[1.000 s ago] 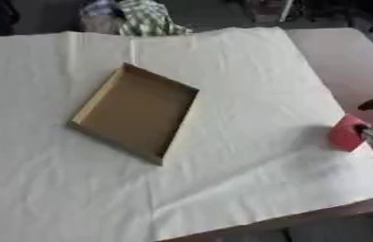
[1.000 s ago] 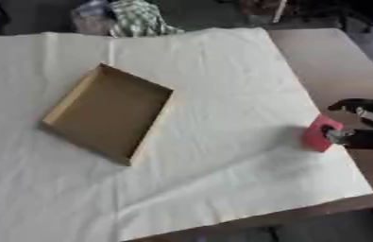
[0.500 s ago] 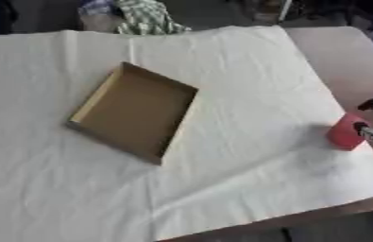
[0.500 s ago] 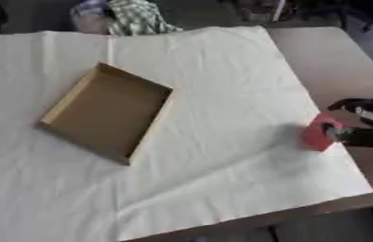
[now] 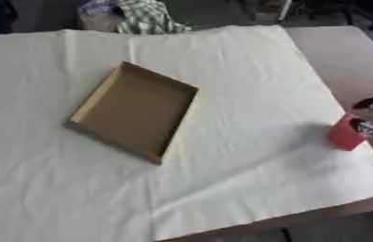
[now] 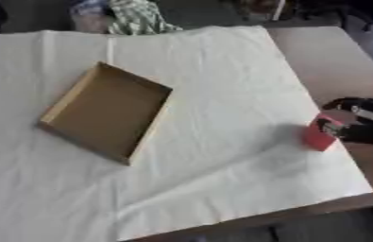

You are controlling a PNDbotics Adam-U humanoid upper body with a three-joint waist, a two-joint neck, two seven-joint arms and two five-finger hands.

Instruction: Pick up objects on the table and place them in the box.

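Note:
A shallow brown cardboard box (image 5: pixel 136 109) lies open and askew on the cream cloth, left of the middle, with nothing in it. A small red block (image 6: pixel 315 137) stands at the cloth's right edge. My right hand (image 6: pixel 369 124) comes in from the right, black with silver parts. Its thumb arches over the block's far side and its fingers curl against the block's right face. Whether the block rests on the cloth or hangs just above it I cannot tell. My left hand shows in neither view.
A cream cloth (image 5: pixel 247 71) covers most of the table. Bare brown table top (image 6: pixel 330 56) shows along the right side. A green checked bundle (image 5: pixel 144 16) lies beyond the far edge. The near edge of the table runs close below the block.

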